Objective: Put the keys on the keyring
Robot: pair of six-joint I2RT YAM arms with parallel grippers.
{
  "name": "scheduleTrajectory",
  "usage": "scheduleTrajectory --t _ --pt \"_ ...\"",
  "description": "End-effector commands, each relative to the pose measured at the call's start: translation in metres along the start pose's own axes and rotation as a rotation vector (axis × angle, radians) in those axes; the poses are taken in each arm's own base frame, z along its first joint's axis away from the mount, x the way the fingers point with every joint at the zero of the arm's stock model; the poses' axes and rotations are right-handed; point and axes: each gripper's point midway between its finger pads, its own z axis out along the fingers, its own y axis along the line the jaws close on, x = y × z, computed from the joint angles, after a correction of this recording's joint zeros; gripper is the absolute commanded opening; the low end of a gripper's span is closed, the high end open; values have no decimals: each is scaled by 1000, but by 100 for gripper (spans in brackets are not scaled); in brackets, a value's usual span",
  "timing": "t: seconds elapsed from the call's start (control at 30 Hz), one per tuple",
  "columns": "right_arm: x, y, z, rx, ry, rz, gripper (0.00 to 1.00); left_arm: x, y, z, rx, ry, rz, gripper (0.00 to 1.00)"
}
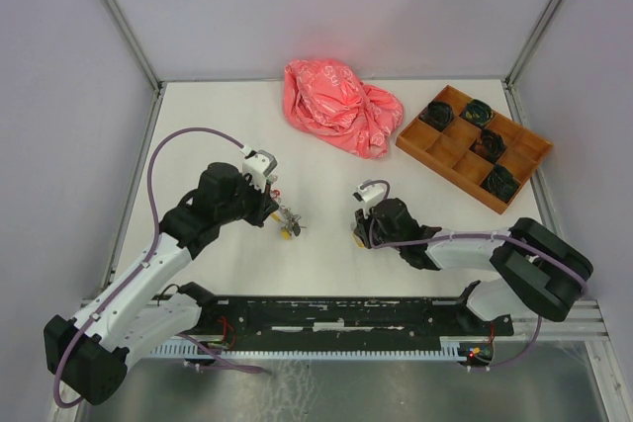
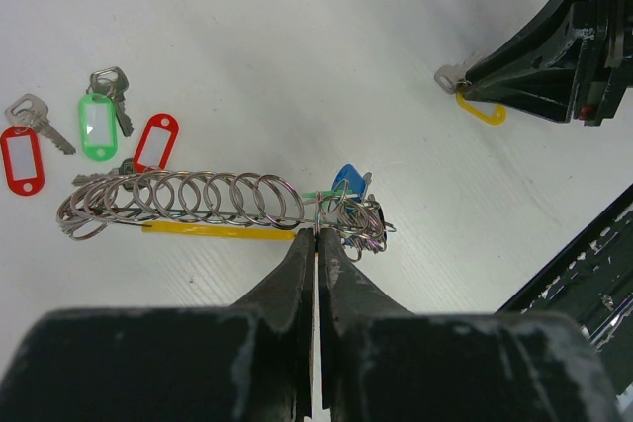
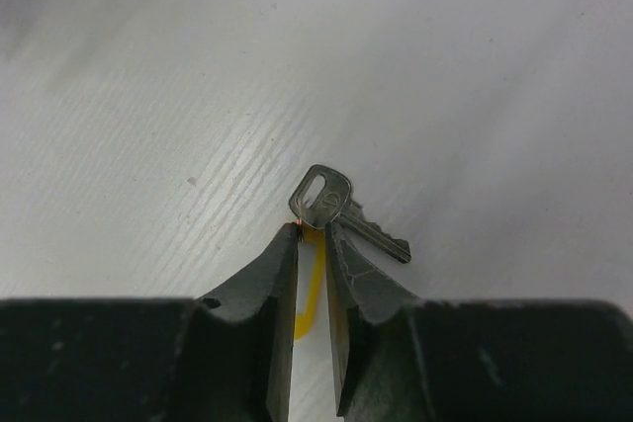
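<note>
The left wrist view is showing the left gripper (image 2: 316,236) with its fingers pressed together on the wire of the keyring (image 2: 218,231), strung with silver loops. A red-tagged key (image 2: 156,141) and a green-tagged key (image 2: 97,126) are lying on the tabletop (image 2: 297,37) just beyond. The right wrist view is showing the right gripper (image 3: 313,234) still part open over the tag of the yellow-tagged key (image 3: 331,203), whose head stamp is too blurred to read. Only the top view is taking in a pink bag (image 1: 341,106) and a wooden tray (image 1: 445,173).
</note>
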Motion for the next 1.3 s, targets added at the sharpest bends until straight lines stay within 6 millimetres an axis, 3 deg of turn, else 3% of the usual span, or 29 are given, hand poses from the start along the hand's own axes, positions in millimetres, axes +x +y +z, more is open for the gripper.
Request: scheduleTrajectory --t 0.0,0.43,0.8,1.27 --pt "-25 8 7 -19 -64 -8 24 -24 -5 -1 31 -87 17 3" --pt "-41 11 0 -30 -104 -1 26 -23 -5 -1 28 -82 16 3" --pt "-35 12 7 -31 -83 -1 25 -23 -5 -1 29 -82 16 3" --pt "-26 10 12 -24 -41 -6 17 -23 -5 -1 28 -82 16 3"
